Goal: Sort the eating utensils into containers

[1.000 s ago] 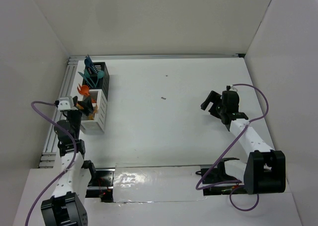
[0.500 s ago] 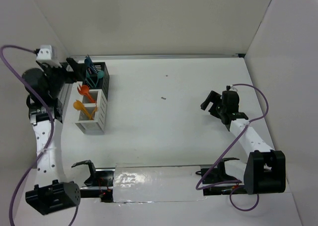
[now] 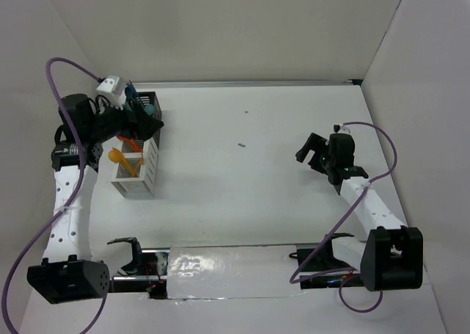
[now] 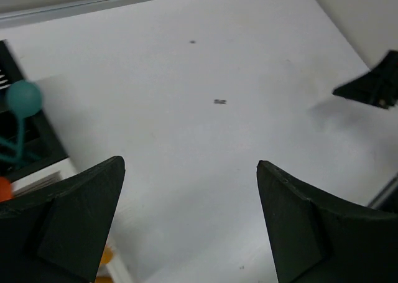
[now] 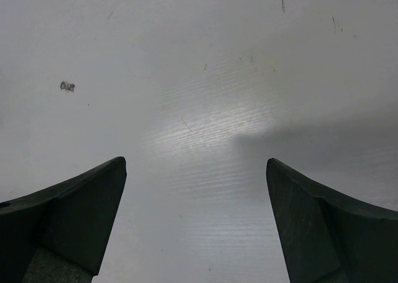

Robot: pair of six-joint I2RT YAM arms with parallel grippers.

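The black bin [image 3: 149, 103] stands at the table's far left and holds teal and blue utensils [image 3: 134, 99]. The white bin [image 3: 138, 174] stands just in front of it and holds orange utensils [image 3: 117, 156]. My left gripper [image 3: 153, 125] is raised over the seam between the two bins, open and empty. In the left wrist view [image 4: 189, 165] a teal spoon [image 4: 23, 97] and the black bin's edge [image 4: 37, 134] show at the left, with an orange piece [image 4: 4, 188] below. My right gripper [image 3: 308, 154] is open and empty over bare table at the right; it also shows in the right wrist view [image 5: 196, 163].
White walls enclose the table on three sides. A metal rail [image 3: 103, 103] runs along the left edge beside the bins. A small dark speck [image 3: 241, 144] lies mid-table. A taped strip [image 3: 235, 264] lies at the near edge between the arm bases.
My left arm rose from beside the white bin, swung out to the far left, then came back right over the bins. The right arm has barely moved.
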